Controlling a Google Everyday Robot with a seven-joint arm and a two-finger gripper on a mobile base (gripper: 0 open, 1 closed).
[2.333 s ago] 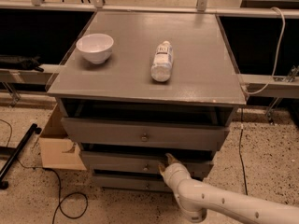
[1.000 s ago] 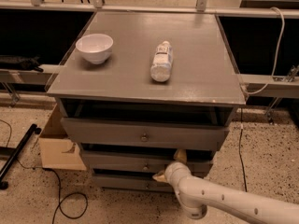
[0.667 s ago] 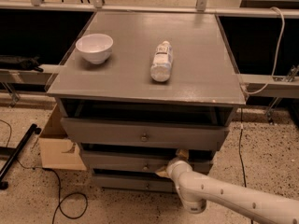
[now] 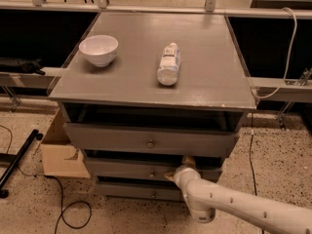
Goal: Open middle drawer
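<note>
The grey cabinet [image 4: 161, 89] has three drawers. The middle drawer [image 4: 122, 168] has a low front with a small round knob [image 4: 152, 173] and stands slightly out, with a dark gap above it. My gripper [image 4: 178, 168] is at the top edge of that front, just right of the knob. One tan fingertip [image 4: 188, 160] is behind the front and the other is in front of it, so the gripper is closing on the front. My white arm [image 4: 234, 204] comes in from the lower right.
The wide top drawer [image 4: 151, 139] is pulled out over the middle one. The bottom drawer [image 4: 141, 191] is below. A white bowl [image 4: 98, 49] and a lying bottle [image 4: 168, 63] are on the cabinet top. A cardboard box [image 4: 57, 155] and cables lie on the floor to the left.
The gripper has stayed at the middle drawer's front, shifting only slightly. The arm has moved a little toward the cabinet. The drawer's position looks about the same.
</note>
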